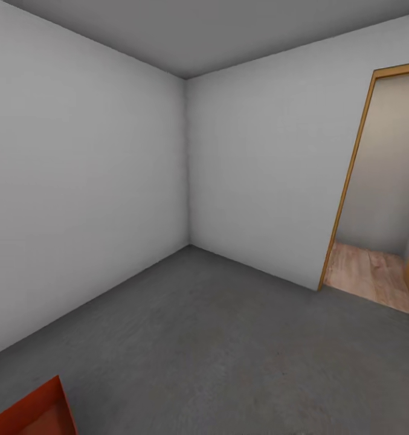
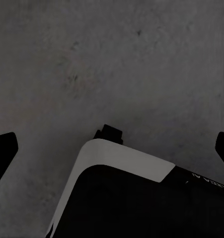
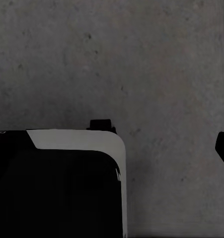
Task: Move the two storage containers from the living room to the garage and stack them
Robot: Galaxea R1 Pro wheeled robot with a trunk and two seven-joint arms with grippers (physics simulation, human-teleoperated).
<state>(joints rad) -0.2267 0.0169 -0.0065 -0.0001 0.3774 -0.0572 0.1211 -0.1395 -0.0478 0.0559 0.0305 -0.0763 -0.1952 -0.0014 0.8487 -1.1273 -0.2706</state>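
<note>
Grey concrete floor (image 1: 228, 338) runs to two plain white-grey walls (image 1: 89, 181) meeting in a corner ahead of me. At the lower left edge of my head view, one storage container (image 1: 38, 414) pokes in, orange-red, only a corner and part of its open inside showing; the rest is cut off, so I cannot tell its long axis. On the right, a wood-framed doorway (image 1: 349, 181) opens onto pale plank flooring (image 1: 373, 272). Each wrist camera looks down at speckled concrete past my black-and-white base (image 2: 121, 198). My left gripper (image 2: 112, 148) shows two dark fingertips at opposite edges, spread wide and empty. My right gripper shows one fingertip (image 3: 223, 148); its state I cannot tell.
</note>
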